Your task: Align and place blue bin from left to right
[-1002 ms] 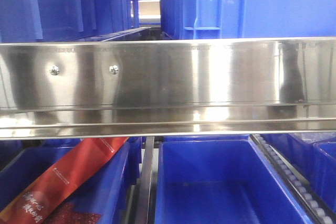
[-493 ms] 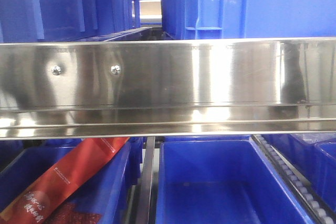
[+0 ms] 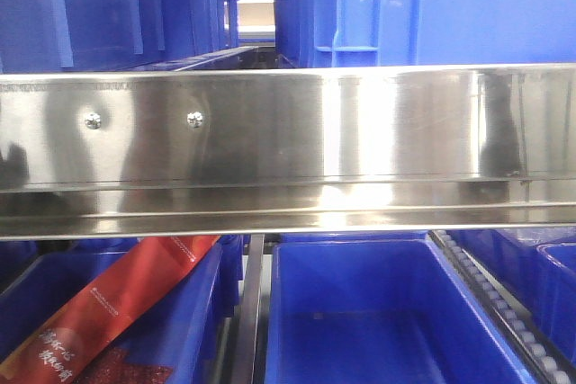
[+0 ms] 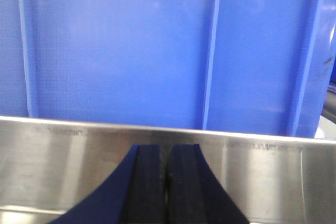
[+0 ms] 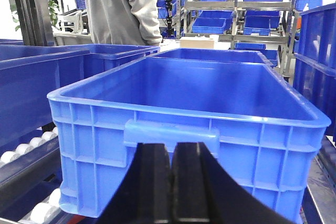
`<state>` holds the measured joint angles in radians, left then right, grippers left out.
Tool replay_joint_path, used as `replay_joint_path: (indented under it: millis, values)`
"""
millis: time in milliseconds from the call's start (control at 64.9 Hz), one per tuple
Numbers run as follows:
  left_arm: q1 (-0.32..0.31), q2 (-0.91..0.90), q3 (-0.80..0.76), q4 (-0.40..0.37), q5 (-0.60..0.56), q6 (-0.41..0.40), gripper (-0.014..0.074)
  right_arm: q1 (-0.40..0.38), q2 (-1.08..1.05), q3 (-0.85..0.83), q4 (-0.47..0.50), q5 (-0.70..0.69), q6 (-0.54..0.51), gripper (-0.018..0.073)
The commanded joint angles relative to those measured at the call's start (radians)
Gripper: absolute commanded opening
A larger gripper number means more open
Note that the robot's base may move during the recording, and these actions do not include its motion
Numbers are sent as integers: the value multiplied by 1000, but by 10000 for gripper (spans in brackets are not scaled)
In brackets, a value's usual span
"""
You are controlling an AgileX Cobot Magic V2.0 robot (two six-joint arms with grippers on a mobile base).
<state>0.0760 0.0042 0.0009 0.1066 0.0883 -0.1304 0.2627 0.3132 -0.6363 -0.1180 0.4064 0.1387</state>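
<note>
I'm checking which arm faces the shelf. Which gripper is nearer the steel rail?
Left. The left gripper sits right at the steel rail; the right gripper faces a blue bin instead.

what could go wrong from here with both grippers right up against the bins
The left gripper, fingers together, sits low against the steel rail; pushing forward may hit the rail rather than the blue bin. The right gripper is also shut, just short of the open blue crate, so it can only shove, possibly skewing it.
</note>
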Motion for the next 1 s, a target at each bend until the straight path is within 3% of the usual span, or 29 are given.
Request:
replay_joint_path:
  millis: [0, 247, 987]
  values:
    - [1, -4, -1, -7, -9, 24, 4, 1, -4, 2, -15, -26, -9, -88]
    - [1, -4, -1, -66, -23, 48, 4, 1, -4, 2, -15, -26, -9, -88]
    - [1, -4, -1, -66, -26, 48, 4, 1, -4, 2, -15, -26, -9, -88]
